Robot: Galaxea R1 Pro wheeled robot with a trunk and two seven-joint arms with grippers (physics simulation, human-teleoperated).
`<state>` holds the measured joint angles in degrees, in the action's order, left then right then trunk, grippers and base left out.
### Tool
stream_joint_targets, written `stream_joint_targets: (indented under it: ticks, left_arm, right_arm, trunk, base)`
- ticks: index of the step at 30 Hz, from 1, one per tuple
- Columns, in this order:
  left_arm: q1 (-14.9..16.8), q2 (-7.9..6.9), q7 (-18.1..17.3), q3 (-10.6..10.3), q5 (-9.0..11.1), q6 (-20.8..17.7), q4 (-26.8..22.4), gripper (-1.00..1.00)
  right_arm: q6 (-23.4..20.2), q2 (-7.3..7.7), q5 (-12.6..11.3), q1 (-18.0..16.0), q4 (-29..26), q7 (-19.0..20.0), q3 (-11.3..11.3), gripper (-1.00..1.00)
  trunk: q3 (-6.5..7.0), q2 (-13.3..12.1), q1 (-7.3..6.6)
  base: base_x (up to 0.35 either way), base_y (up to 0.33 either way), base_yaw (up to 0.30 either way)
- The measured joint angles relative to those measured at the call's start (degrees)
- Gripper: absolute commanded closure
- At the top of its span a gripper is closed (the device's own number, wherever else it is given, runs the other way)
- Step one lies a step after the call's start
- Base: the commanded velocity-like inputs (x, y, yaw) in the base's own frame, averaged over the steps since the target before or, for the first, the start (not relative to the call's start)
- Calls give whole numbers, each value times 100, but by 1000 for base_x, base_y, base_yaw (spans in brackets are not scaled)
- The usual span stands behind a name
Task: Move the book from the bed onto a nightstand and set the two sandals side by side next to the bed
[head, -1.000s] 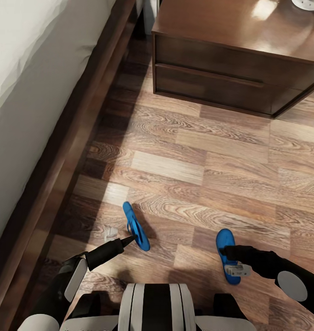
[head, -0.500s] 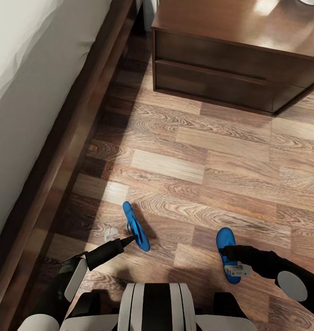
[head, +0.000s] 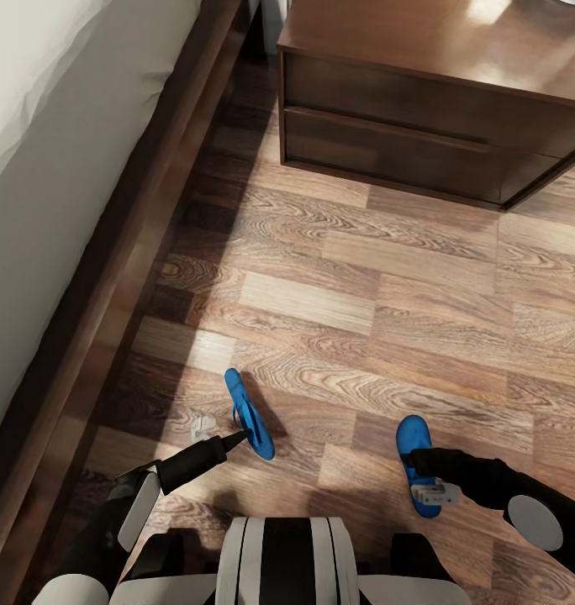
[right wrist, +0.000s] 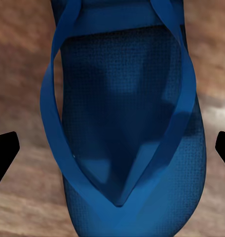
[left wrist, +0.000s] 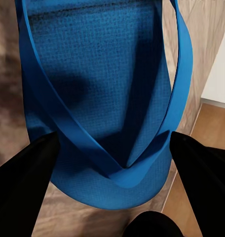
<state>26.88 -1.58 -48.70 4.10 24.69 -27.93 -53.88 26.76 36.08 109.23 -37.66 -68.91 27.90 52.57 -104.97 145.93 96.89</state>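
Blue sandals [head: 247, 413] [head: 419, 465], thin thong straps | left pincer [head: 237, 437] spread | right pincer [head: 412, 460] spread

Head camera overhead; wrist cameras close above sandals [head: 248, 414].

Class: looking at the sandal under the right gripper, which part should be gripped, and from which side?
Grip the thong straps of the right sandal where they meet at the toe post, coming from above: it lies flat, sole down, and the straps arch clear of the footbed.
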Motion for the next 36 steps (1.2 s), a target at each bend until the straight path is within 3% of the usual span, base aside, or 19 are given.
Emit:
stream_joint_targets:
  ticks: [34,35,36]
  left_arm:
    - [0,0,0,0,1,0,0,100]
    - [0,0,0,0,1,0,0,100]
    - [0,0,0,0,1,0,0,100]
  right_arm:
    - [0,0,0,1,9,0,0,-100]
    - [0,0,0,1,9,0,0,100]
    - [0,0,0,1,9,0,0,100]
  trunk:
    - [0,0,0]
    - [0,0,0]
    - [0,0,0]
  base:
    - [0,0,0]
    - [0,0,0]
    - [0,0,0]
